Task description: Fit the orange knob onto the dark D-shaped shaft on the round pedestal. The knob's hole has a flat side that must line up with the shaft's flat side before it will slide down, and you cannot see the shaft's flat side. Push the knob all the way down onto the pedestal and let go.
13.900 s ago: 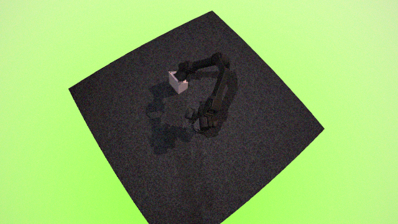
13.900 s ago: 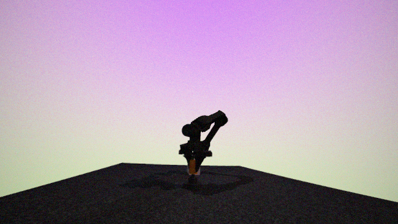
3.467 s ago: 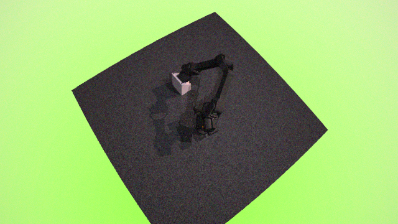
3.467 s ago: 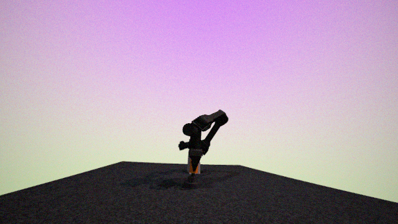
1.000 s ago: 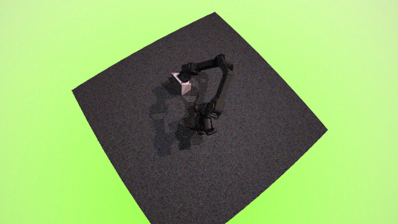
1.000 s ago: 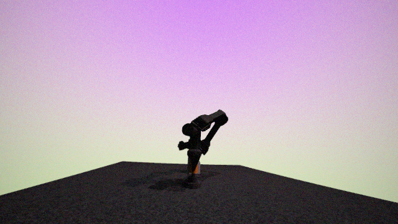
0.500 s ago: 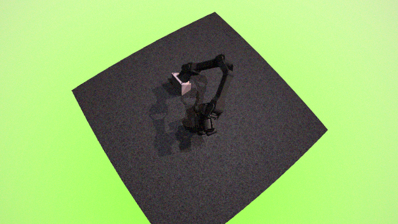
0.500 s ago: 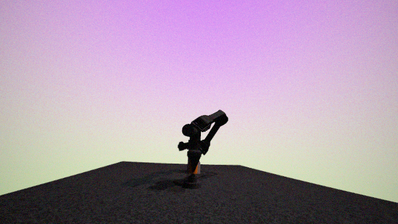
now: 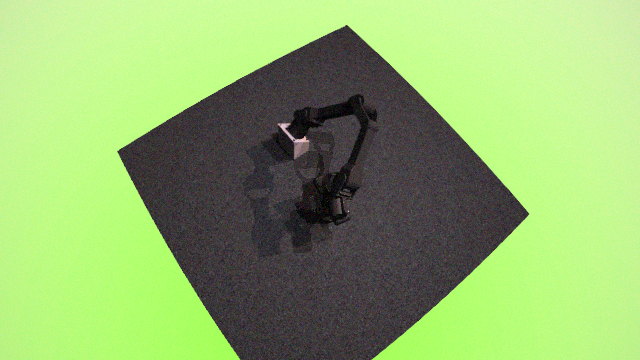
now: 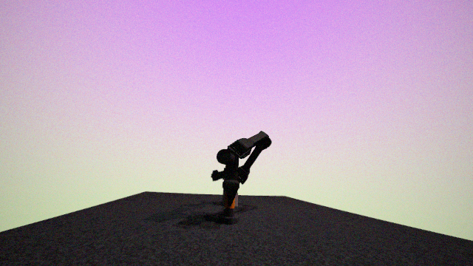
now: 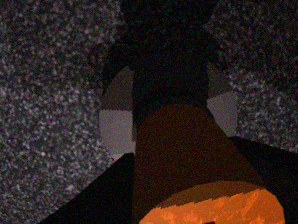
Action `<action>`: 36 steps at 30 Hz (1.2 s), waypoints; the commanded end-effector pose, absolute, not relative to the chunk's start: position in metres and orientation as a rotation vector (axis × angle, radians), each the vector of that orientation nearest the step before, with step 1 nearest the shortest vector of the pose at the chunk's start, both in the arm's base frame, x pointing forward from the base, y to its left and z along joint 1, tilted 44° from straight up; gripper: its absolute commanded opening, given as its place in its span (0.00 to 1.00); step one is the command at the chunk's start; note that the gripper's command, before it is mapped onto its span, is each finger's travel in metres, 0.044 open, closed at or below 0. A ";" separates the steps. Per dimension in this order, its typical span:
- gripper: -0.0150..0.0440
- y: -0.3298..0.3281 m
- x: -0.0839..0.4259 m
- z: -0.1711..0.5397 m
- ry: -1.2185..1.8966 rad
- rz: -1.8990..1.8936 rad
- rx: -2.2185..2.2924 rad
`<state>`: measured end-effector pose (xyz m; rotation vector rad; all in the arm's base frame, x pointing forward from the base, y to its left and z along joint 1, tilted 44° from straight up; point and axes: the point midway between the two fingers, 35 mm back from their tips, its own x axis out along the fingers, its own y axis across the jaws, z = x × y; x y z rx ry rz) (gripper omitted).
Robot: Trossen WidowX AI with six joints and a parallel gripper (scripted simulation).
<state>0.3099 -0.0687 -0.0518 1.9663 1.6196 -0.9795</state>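
Note:
My gripper (image 11: pixel 181 154) (image 9: pixel 300 129) (image 10: pixel 230 193) is shut on the knob, its dark fingers on either side. The knob stands over the pale round pedestal (image 11: pixel 115 129) (image 9: pixel 300 147), whose rim shows to the left and right of it. The knob and a dark shadow cover the pedestal's middle, so I cannot see the shaft. In the exterior view a strip of the orange knob (image 10: pixel 233 203) shows under the gripper, low over the mat.
The dark speckled mat (image 9: pixel 400 250) (image 10: pixel 332 240) (image 11: pixel 40 96) lies under everything. The arm's base (image 9: pixel 327 205) stands near the pedestal, and the arm arches over from its elbow (image 9: pixel 361 107).

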 end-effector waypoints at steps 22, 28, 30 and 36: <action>0.52 -0.065 0.311 -0.057 1.609 -1.029 2.000; 0.79 -0.065 0.311 -0.057 1.609 -1.029 2.000; 0.88 -0.065 0.311 -0.057 1.609 -1.029 2.000; 1.00 -0.065 0.311 -0.057 1.609 -1.029 2.000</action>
